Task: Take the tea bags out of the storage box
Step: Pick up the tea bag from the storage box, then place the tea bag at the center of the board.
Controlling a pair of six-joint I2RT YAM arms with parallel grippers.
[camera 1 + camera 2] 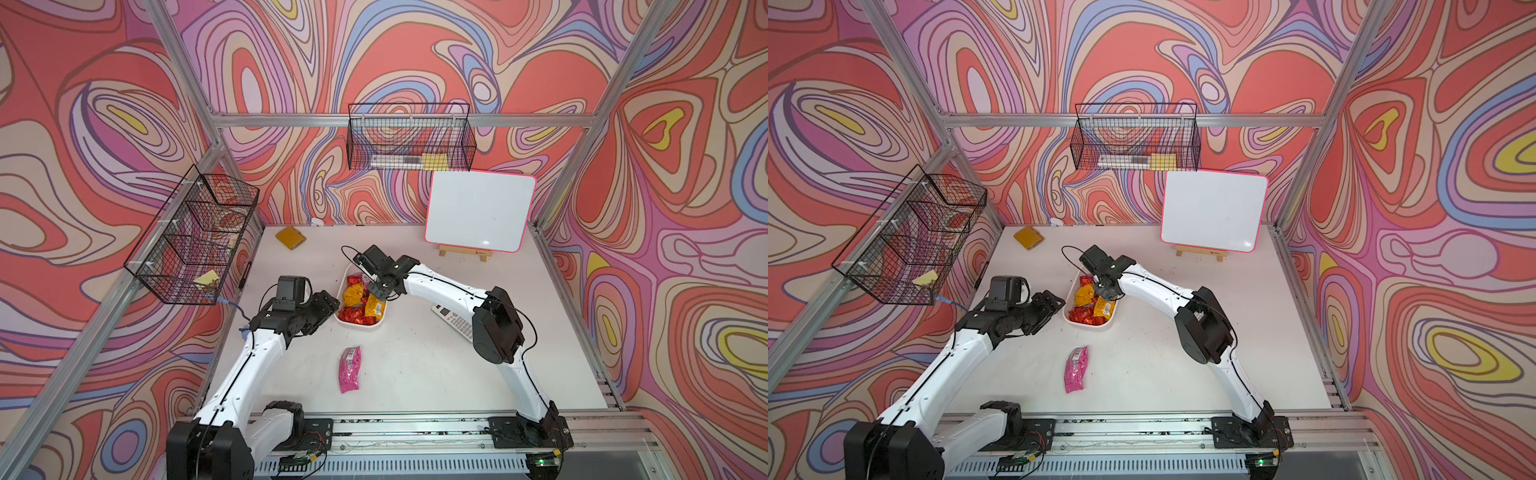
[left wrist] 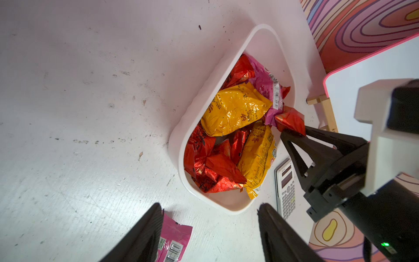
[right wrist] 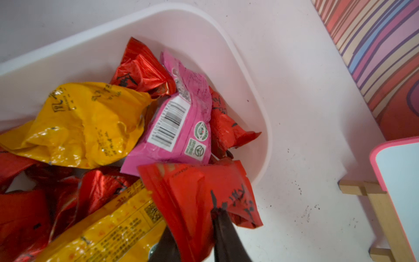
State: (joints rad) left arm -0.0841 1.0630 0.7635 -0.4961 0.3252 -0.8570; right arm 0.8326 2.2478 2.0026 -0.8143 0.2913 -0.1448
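Tea bags (image 1: 359, 301) coming out?
— One pink bag (image 1: 350, 369) is lying on the table (image 1: 415, 365); the rest are sitting in the box (image 1: 358, 328). My right gripper (image 2: 293, 133) is pinching a red bag (image 3: 199, 195); left gripper (image 2: 209, 211) is gaping, empty.

Whiteboard (image 1: 480, 210) on wooden easel (image 1: 463, 252), calculator (image 1: 455, 319), mustard pad (image 1: 290, 237), 2 black wire baskets (image 1: 409, 137)

Storage box (image 1: 358, 328) stands on the surface (image 1: 415, 374), holding red and orange-yellow tea bags (image 1: 352, 296). Right claw (image 1: 376, 291) is lowered among them. Left claw (image 1: 330, 302) is just beside the rim. One pink tea bag (image 1: 350, 370) lies outside the box.
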